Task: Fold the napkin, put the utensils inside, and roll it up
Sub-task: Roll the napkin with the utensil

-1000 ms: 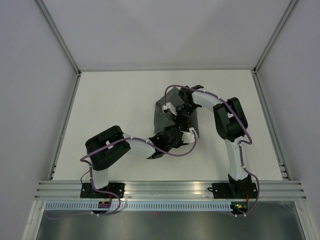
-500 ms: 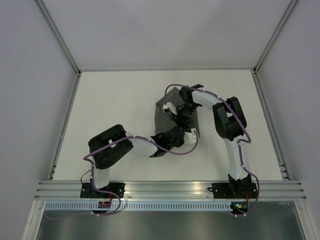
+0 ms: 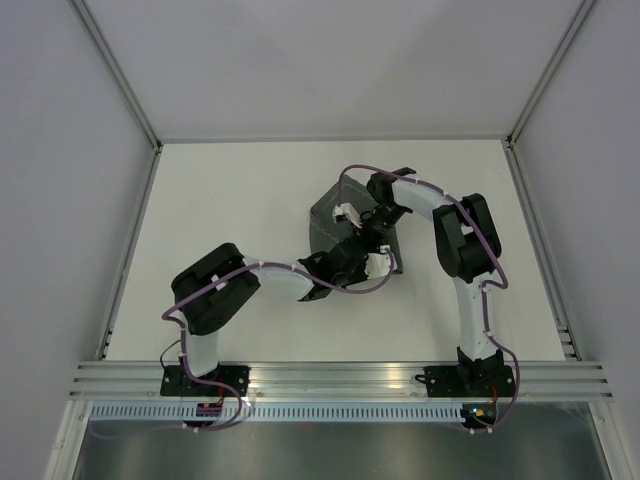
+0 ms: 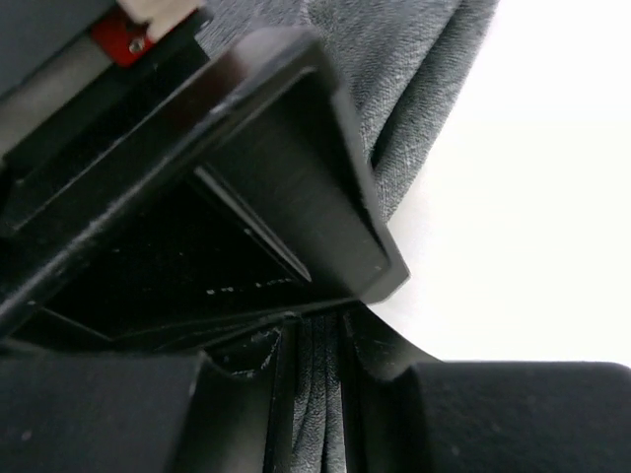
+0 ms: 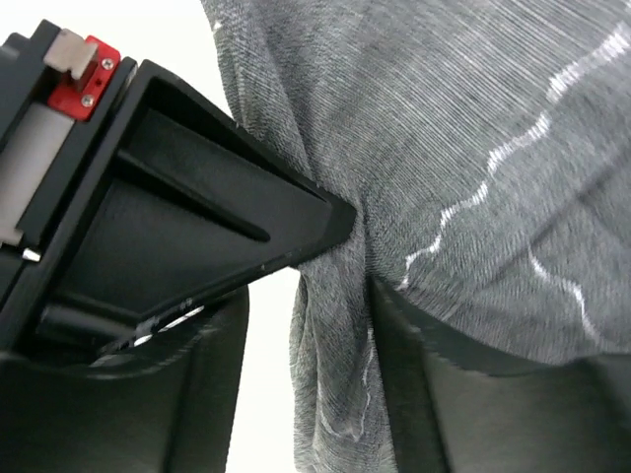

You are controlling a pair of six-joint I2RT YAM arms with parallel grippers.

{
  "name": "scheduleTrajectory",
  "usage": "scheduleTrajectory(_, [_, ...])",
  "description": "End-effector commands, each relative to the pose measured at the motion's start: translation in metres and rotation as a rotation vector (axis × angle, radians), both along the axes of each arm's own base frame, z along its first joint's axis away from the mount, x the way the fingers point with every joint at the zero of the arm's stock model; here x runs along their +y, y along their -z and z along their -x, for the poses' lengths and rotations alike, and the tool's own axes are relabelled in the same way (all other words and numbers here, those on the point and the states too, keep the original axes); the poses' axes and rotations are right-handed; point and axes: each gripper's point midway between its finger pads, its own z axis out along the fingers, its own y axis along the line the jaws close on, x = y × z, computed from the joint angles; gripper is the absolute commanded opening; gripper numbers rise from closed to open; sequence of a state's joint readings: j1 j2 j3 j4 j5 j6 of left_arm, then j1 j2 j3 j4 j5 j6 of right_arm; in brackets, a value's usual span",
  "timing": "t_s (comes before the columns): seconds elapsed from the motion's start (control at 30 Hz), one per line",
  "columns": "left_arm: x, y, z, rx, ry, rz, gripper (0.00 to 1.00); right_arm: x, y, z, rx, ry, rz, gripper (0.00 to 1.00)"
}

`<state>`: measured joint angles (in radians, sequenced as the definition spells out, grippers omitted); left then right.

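Note:
The dark grey napkin (image 3: 328, 213) lies bunched in the middle of the table, and both grippers are at its near edge. My left gripper (image 3: 363, 263) is at the middle of its near edge. In the left wrist view the left gripper (image 4: 320, 394) is shut on several folds of the napkin (image 4: 414, 79). My right gripper (image 3: 377, 224) hovers just behind it. In the right wrist view the right gripper (image 5: 314, 394) is open: a hanging fold of the napkin (image 5: 444, 128) rests against one finger (image 5: 463, 394), with white table showing on the other side. No utensils are in view.
The two grippers are nearly touching, and each wrist view shows the other's black body (image 4: 246, 197) (image 5: 168, 197) close by. The white tabletop (image 3: 220, 200) is ringed by a metal frame (image 3: 130, 240) and grey walls.
My left gripper shut on the napkin's near edge and pushed slightly further in. My right gripper has just opened, letting go of the cloth, and shifted a little to the right.

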<state>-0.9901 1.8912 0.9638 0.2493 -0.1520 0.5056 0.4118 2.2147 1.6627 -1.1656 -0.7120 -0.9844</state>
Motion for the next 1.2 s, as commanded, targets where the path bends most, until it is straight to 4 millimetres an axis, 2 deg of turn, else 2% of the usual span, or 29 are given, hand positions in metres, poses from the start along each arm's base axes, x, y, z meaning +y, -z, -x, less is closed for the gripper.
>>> scheduleTrajectory(0.0, [0.005,0.03,0.03,0.221,0.021,-0.014,0.02,-0.014,-0.002,0.004,0.013,0.024,0.025,0.61])
scheduleTrajectory(0.37, [0.003,0.026,0.037,0.353,0.057,0.07,0.02,-0.018,-0.037,-0.006,-0.029,0.154,-0.039,0.7])
scheduleTrajectory(0.53, [0.003,0.026,0.039,0.413,0.067,0.109,0.02,-0.024,-0.051,-0.026,-0.1,0.254,-0.074,0.72])
scheduleTrajectory(0.67, [0.005,0.021,0.037,0.474,0.072,0.158,0.02,-0.036,-0.068,-0.039,-0.183,0.319,-0.118,0.72])
scheduleTrajectory(0.73, [0.007,0.019,0.035,0.509,0.075,0.189,0.02,-0.04,-0.068,-0.043,-0.215,0.346,-0.128,0.72])
scheduleTrajectory(0.8, [0.011,0.018,0.031,0.528,0.068,0.21,0.02,-0.048,-0.077,-0.051,-0.286,0.367,-0.146,0.72])
scheduleTrajectory(0.83, [0.01,0.017,0.034,0.554,0.088,0.225,0.02,-0.051,-0.071,-0.047,-0.29,0.377,-0.141,0.72])
scheduleTrajectory(0.9, [0.013,0.016,0.027,0.583,0.079,0.251,0.02,-0.059,-0.081,-0.054,-0.385,0.391,-0.158,0.72])
scheduleTrajectory(0.93, [0.013,0.017,0.029,0.624,0.087,0.269,0.02,-0.063,-0.073,-0.046,-0.385,0.396,-0.148,0.72])
scheduleTrajectory(0.97, [0.011,0.013,0.026,0.643,0.094,0.29,0.02,-0.065,-0.082,-0.046,-0.435,0.396,-0.154,0.72])
scheduleTrajectory(1.0, [0.019,0.02,0.022,0.688,0.072,0.295,0.02,-0.066,-0.084,-0.05,-0.487,0.387,-0.167,0.72])
scheduleTrajectory(1.03, [0.016,0.017,0.024,0.737,0.087,0.323,0.02,-0.069,-0.076,-0.042,-0.493,0.384,-0.154,0.72])
scheduleTrajectory(1.1, [0.018,0.015,0.016,0.781,0.079,0.361,0.02,-0.071,-0.087,-0.04,-0.585,0.347,-0.177,0.72])
scheduleTrajectory(1.13, [0.019,0.019,0.022,0.846,0.085,0.373,0.02,-0.073,-0.08,-0.031,-0.584,0.339,-0.172,0.73])
scheduleTrajectory(1.17, [0.017,0.017,0.019,0.868,0.095,0.39,0.02,-0.074,-0.088,-0.029,-0.627,0.329,-0.186,0.73])
